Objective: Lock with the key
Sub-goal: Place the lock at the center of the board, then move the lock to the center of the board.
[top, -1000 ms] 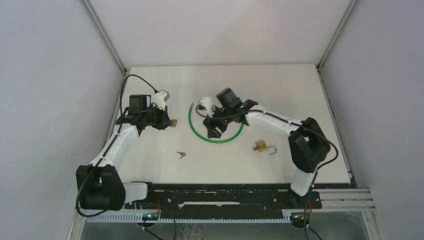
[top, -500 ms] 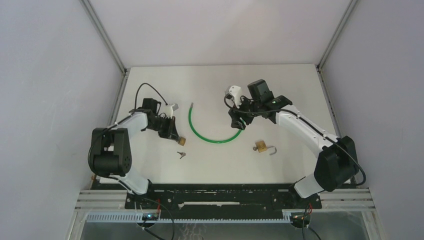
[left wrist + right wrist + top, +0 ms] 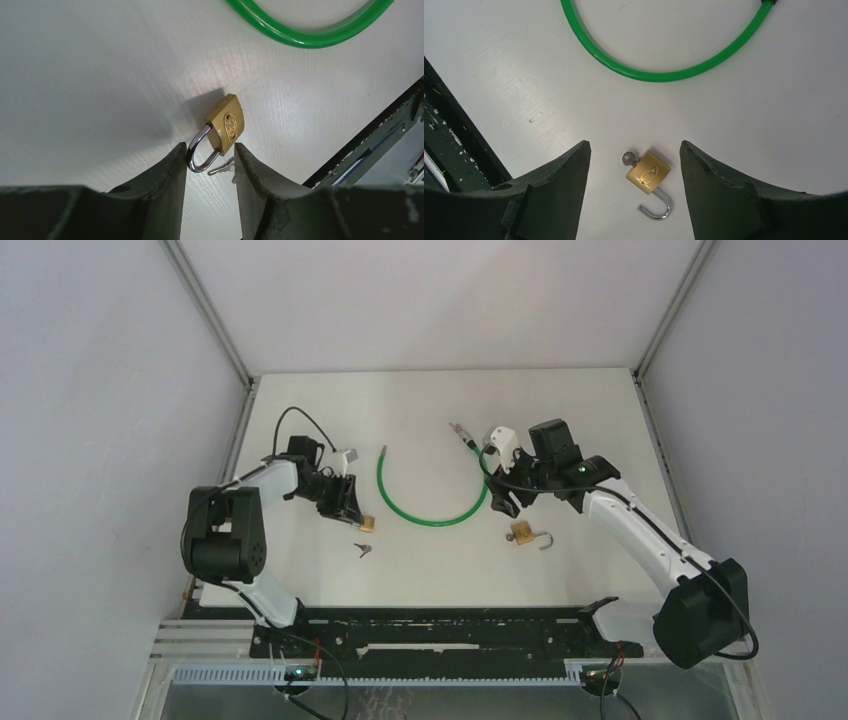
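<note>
An open brass padlock (image 3: 521, 532) lies right of centre with its shackle swung out and a key in its keyhole. In the right wrist view this padlock (image 3: 648, 171) and the key head (image 3: 628, 158) lie on the table between my fingers. My right gripper (image 3: 634, 148) is open and empty above it (image 3: 503, 505). A second, closed brass padlock (image 3: 226, 125) sits at my left gripper's tips (image 3: 210, 147). Its shackle (image 3: 196, 154) touches one finger and its body corner touches the other. A loose key (image 3: 362, 548) lies just beyond it (image 3: 222, 169).
A green cable loop (image 3: 430, 520) lies between the two arms, also in both wrist views (image 3: 305, 40) (image 3: 659, 76). A small metal piece (image 3: 460, 430) lies at the cable's far right end. The black rail (image 3: 440, 625) runs along the near table edge.
My right arm has swung right, off the green loop to above the open padlock. My left arm carried the closed padlock toward the loose key, and its gripper is now opening.
</note>
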Controlling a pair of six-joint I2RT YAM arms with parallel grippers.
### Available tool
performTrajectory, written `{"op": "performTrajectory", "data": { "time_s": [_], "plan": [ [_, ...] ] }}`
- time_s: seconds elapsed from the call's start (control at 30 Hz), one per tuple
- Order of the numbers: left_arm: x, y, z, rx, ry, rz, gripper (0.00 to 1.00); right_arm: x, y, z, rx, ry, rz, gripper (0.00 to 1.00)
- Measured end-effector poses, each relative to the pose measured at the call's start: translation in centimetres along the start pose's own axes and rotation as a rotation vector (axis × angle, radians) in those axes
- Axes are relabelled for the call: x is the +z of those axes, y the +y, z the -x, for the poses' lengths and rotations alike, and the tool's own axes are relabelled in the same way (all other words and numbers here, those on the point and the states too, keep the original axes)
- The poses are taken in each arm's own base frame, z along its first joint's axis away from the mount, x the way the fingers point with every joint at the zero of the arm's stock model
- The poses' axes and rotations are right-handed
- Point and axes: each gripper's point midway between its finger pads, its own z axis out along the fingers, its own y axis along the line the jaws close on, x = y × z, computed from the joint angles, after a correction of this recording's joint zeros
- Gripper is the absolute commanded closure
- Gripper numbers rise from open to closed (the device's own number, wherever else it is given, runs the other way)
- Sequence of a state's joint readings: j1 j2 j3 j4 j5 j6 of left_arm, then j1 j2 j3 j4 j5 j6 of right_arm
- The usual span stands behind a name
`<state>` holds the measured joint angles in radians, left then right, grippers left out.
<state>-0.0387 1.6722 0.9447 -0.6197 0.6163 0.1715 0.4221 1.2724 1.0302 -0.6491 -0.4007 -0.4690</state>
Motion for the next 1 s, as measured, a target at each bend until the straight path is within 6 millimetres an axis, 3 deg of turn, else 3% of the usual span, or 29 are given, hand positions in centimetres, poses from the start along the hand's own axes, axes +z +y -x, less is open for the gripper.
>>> {"op": "performTrajectory", "data": {
  "time_s": [0.27,0.47,0.53,0.67,1.0],
  "plan": [
    [-1.0,1.6,0.7,0.017,-0.03,0.128,0.31,-1.0,-0.8,-2.2,0.011,0.031,-0.09,0.2],
    [-5.5,1.4,4.4,0.13,-0.222,0.275,0.12,-1.9,-2.2,-3.9,0.013,0.07,-0.202,0.17],
    [-7.5,0.9,5.8,0.177,-0.307,0.326,0.01,-2.4,-2.8,-4.1,0.017,0.072,-0.239,0.09],
    [-12.0,-0.3,8.0,0.289,-0.479,0.426,0.0,-3.5,-3.9,-4.6,0.041,0.067,-0.301,0.06],
    [-20.9,-4.4,10.6,0.532,-0.794,0.58,0.0,-6.7,-6.7,-5.4,0.12,-0.002,-0.455,0.0]
  ]
}}
